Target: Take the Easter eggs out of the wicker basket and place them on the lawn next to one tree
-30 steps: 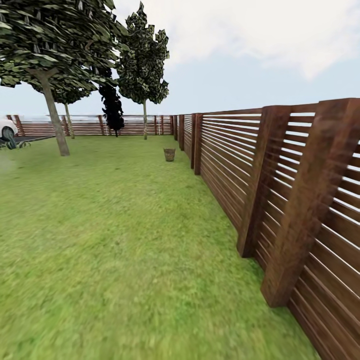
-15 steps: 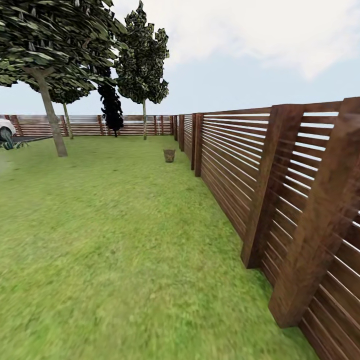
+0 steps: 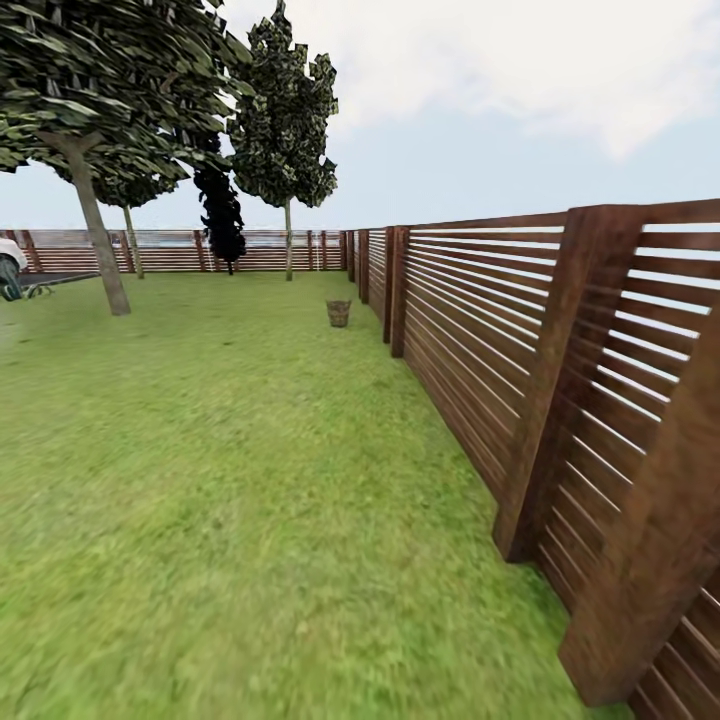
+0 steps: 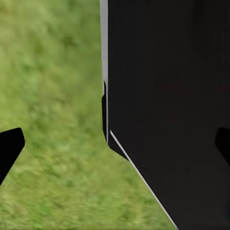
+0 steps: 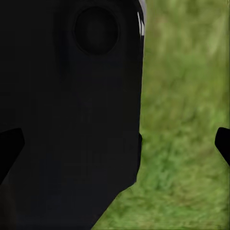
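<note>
Open lawn (image 3: 220,480) runs unobstructed up to the wicker basket (image 3: 339,312) far ahead, slatted fence (image 3: 520,370) walls off the whole right side (posts jut onto the grass), thick-trunked tree (image 3: 98,235) stands well left, dark robot body (image 4: 167,115) blocks beside both wrists.

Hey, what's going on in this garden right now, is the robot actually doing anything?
Nothing is being handled yet. The robot is out on the lawn beside the wooden fence, looking toward the wicker basket, which stands far ahead on the grass near the fence. A thick-trunked tree stands off to the left. Both wrist views look down at grass past the robot's dark body; each gripper's jaws stand wide apart, holding nothing. The eggs are too far off to make out.
</note>
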Motion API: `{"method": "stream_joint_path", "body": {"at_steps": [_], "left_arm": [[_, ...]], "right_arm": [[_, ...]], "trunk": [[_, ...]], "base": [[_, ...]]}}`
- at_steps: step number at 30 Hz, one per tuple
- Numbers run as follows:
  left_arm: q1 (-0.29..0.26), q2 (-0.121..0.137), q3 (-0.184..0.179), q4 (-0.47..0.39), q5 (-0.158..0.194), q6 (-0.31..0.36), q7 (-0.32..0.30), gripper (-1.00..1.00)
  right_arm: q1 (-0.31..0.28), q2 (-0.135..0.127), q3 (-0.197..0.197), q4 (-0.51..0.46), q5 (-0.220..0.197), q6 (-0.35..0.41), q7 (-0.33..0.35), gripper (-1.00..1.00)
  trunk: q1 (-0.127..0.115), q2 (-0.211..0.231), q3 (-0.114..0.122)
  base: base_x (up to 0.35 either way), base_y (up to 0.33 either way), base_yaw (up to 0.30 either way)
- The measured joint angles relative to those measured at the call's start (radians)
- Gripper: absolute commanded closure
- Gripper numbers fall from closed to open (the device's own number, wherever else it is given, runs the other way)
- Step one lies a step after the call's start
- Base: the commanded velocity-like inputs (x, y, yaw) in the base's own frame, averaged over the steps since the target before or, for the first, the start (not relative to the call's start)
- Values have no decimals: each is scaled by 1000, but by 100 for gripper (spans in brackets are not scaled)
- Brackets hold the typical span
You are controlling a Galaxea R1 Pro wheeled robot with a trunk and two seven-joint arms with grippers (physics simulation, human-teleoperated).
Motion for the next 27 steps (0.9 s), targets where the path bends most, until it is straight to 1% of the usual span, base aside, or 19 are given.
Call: {"method": "stream_joint_path", "body": {"at_steps": [27], "left_arm": [[0, -1, 0, 0, 0, 0, -1, -100]], "right_arm": [[0, 0, 0, 0, 0, 0, 0, -100]], "trunk": [[0, 0, 0]], "base": [[313, 184, 0]]}}
